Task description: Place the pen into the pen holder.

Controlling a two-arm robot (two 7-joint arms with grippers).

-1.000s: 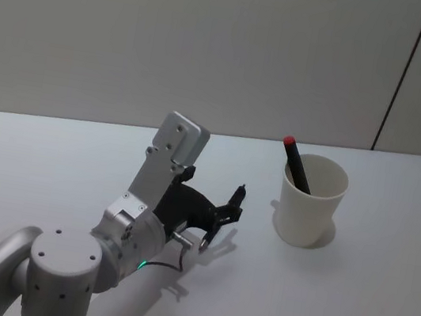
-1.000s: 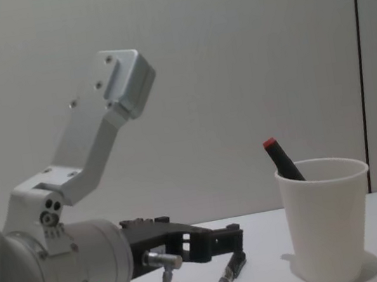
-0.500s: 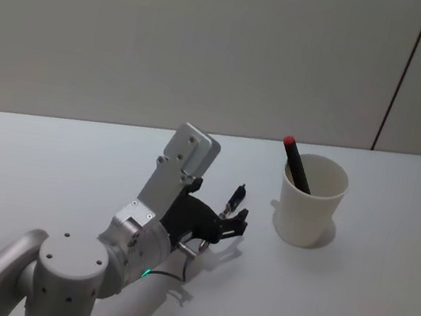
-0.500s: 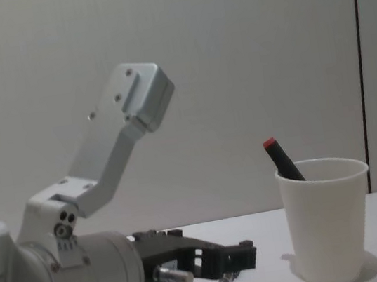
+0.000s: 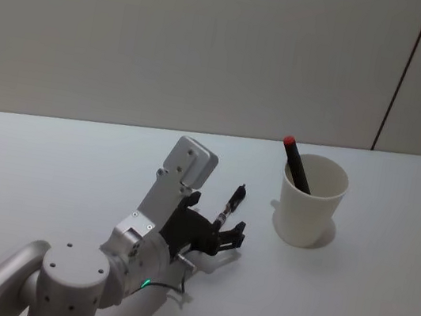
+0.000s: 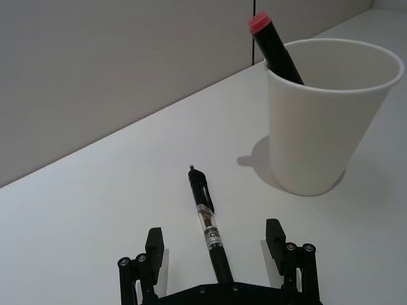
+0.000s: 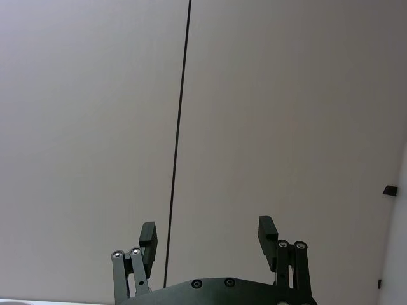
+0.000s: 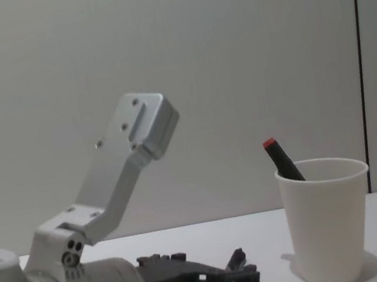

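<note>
White paper pen holder (image 5: 311, 206) stands ahead-right of my left gripper (image 5: 227, 237) in the head view, the black pen (image 5: 229, 203) lying on the tabletop (image 5: 365, 295) just ahead of it. From the left wrist, that gripper gapes open, the pen's near end between the jaws, touching neither. From the right wrist, my right gripper (image 7: 207, 230) also gapes open.

We see a plain white table (image 5: 49, 164), smooth and bare across most of its top. Two things rest directly on it. A slim black pen (image 6: 208, 227) lies flat, one end pointing away from us. To its right, near but apart from it, the pen holder (image 5: 310, 210), a white paper cup, stands upright and casts a soft shadow on the tabletop.
</note>
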